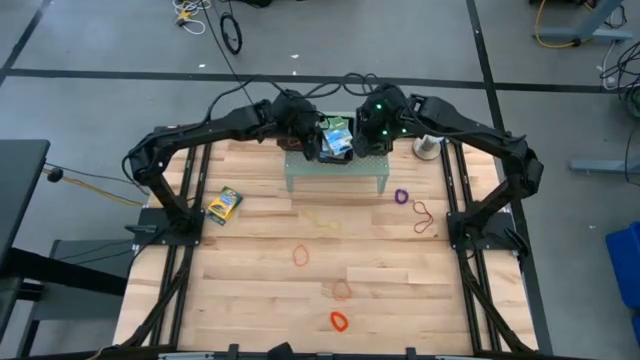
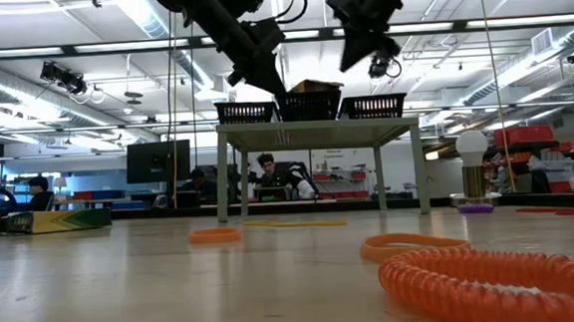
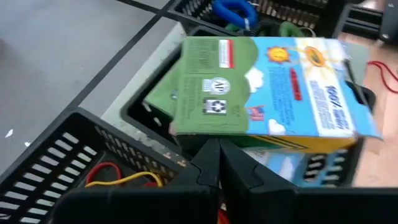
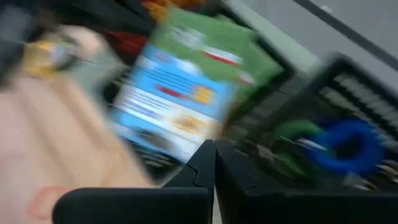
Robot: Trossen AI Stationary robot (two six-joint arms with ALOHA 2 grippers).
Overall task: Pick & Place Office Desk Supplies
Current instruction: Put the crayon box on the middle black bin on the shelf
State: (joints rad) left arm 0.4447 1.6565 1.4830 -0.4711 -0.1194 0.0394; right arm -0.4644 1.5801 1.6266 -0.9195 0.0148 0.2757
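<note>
At the far edge of the desk, both arms crowd over the pale green stand [image 1: 336,172] and its three black baskets. Left gripper [image 1: 305,130] hangs over the middle basket [image 2: 309,107], fingers together, nothing in them. Right gripper [image 1: 372,125] same, fingers together, empty, just beside. A crayon box [image 3: 273,84] lies tilted in the middle basket, poking above the rim. Looks like that drop-off is done. Next pick probably calls for swinging back over the desk, opening, coming down on a target: second box [image 1: 224,204] near the left edge, or the bands, orange coil [image 1: 339,321] by the near edge, purple loop [image 1: 402,196] toward the right. Wrist views show what's in the baskets: blue coil [image 4: 348,146], red and yellow bands [image 3: 118,177]. High view hides that. Low view shows the box barely above the rim.
</note>
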